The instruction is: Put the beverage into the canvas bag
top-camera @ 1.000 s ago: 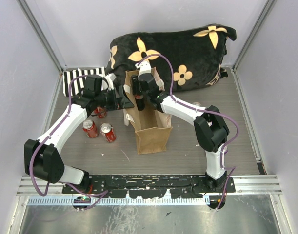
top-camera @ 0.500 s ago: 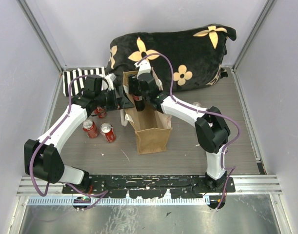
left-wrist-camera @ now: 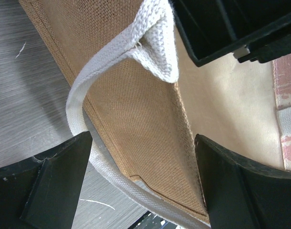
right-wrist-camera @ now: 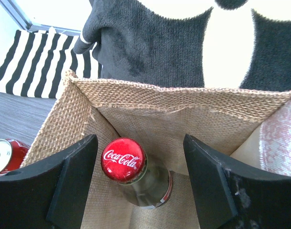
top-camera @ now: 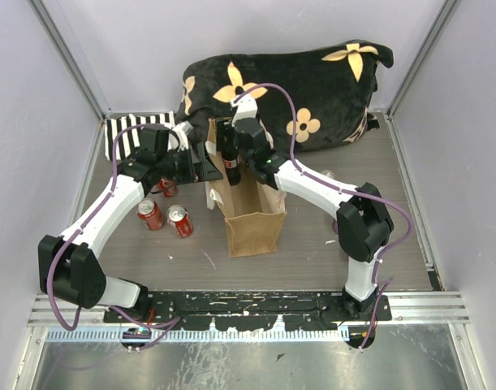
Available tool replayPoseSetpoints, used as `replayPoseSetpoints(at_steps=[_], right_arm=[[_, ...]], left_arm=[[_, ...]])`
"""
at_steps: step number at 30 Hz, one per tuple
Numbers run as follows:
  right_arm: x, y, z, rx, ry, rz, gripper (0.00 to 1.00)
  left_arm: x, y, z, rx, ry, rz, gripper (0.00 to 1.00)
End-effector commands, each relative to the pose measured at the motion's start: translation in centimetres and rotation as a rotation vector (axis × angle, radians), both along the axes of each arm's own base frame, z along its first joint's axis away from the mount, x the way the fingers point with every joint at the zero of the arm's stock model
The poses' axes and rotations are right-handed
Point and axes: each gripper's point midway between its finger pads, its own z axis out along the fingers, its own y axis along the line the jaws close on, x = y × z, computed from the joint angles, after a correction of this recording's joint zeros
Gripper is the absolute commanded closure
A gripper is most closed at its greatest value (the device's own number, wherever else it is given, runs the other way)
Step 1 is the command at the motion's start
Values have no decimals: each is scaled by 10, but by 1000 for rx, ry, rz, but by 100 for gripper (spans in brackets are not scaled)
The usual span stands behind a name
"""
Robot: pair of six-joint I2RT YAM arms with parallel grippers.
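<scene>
The tan canvas bag (top-camera: 252,223) stands upright in the middle of the table, mouth open. A glass Coca-Cola bottle (top-camera: 229,162) with a red cap (right-wrist-camera: 123,159) stands inside the bag (right-wrist-camera: 135,98) at its far end. My right gripper (right-wrist-camera: 140,143) hovers over the bag mouth (top-camera: 231,150), open, its fingers on either side of the bottle's neck and not pressing it. My left gripper (top-camera: 209,166) is at the bag's left rim, open, with the bag wall (left-wrist-camera: 135,109) and the cream strap (left-wrist-camera: 155,33) between its wide-apart fingers (left-wrist-camera: 55,176).
Three red cans (top-camera: 150,214) (top-camera: 180,220) (top-camera: 166,187) lie left of the bag, and another can (top-camera: 327,175) lies on the right. A black flowered cushion (top-camera: 296,81) lies behind the bag, with a striped cloth (top-camera: 130,134) at the back left. Walls close in on both sides.
My right arm has shifted a little, its elbow moving toward the near right. The bottle stays in the bag's far end. My left arm has not moved.
</scene>
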Motion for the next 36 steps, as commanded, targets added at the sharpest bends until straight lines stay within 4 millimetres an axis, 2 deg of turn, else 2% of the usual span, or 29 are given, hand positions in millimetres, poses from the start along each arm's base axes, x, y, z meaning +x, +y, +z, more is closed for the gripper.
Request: replayPoseSetpoints(at_steps=[1,5,8,12,14,16,18,20,22,25,30,36], right_arm=[[-9,-14,85,94,-142,-38,21],[-11,-26,115,95,-178,-75,19],[-12,-45,136,83,-183,-131,17],[-3,-98,147,83,-109,-249,17],[0,-135,148,72,-51,-315,16],[1,-176,148,46,9,-386,16],[-1,-213,138,6,80,-434,17],[-7,-244,119,-38,173,-464,16],[-17,-271,89,-90,295,-483,16],[-30,-301,46,-124,456,-500,15],[-50,-312,-9,-148,624,-482,15],[-69,-305,-50,-169,776,-432,16]], left_arm=[[-4,-4,29,-16,-90,-40,4],[-11,-7,40,-14,-123,-67,4],[-16,-6,47,-12,-142,-76,4],[-24,1,67,12,-203,-88,3],[-32,9,81,43,-246,-92,1],[-40,16,87,72,-257,-105,0],[-48,23,89,96,-254,-114,2],[-56,31,88,132,-248,-123,2],[-64,39,83,170,-227,-131,2],[-75,47,73,205,-190,-136,2],[-82,47,64,192,-160,-138,2],[-87,48,50,215,-153,-179,2]])
